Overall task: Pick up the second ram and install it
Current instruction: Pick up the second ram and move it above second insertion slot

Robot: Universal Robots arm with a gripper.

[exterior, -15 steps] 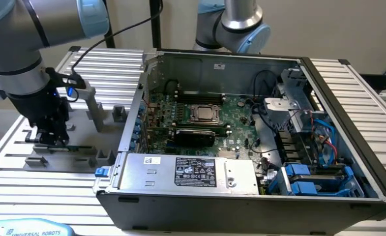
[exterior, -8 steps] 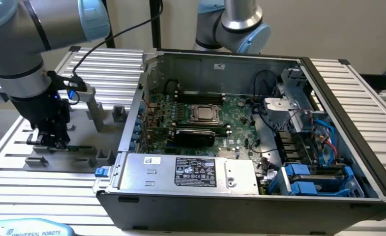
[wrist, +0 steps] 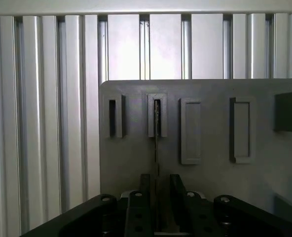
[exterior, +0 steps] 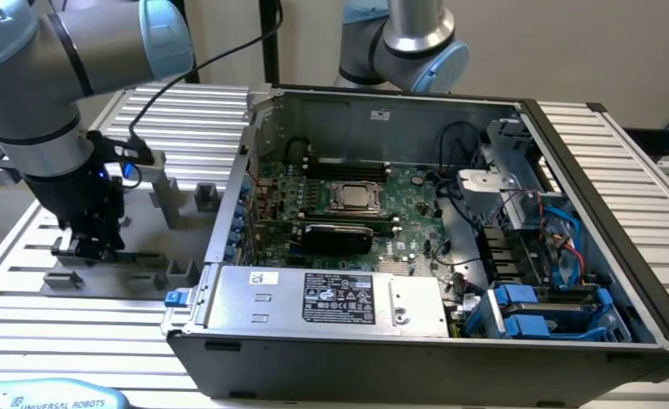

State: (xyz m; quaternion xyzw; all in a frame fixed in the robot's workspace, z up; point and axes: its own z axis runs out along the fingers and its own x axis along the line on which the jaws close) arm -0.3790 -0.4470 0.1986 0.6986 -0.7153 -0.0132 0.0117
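Observation:
The second ram shows edge-on as a thin dark strip, standing upright in a slot of the grey fixture plate. My gripper is open and straddles the strip, with one of the black fingers on each side and a small gap to both. In the exterior view my gripper points straight down onto the fixture plate, at that view's left of the open computer case. The green motherboard with its square CPU socket lies inside the case.
The open computer case holds a power supply, cables and blue drive bays. Upright grey blocks stand on the fixture near my arm. A second arm rises behind the case. Slatted aluminium table all around.

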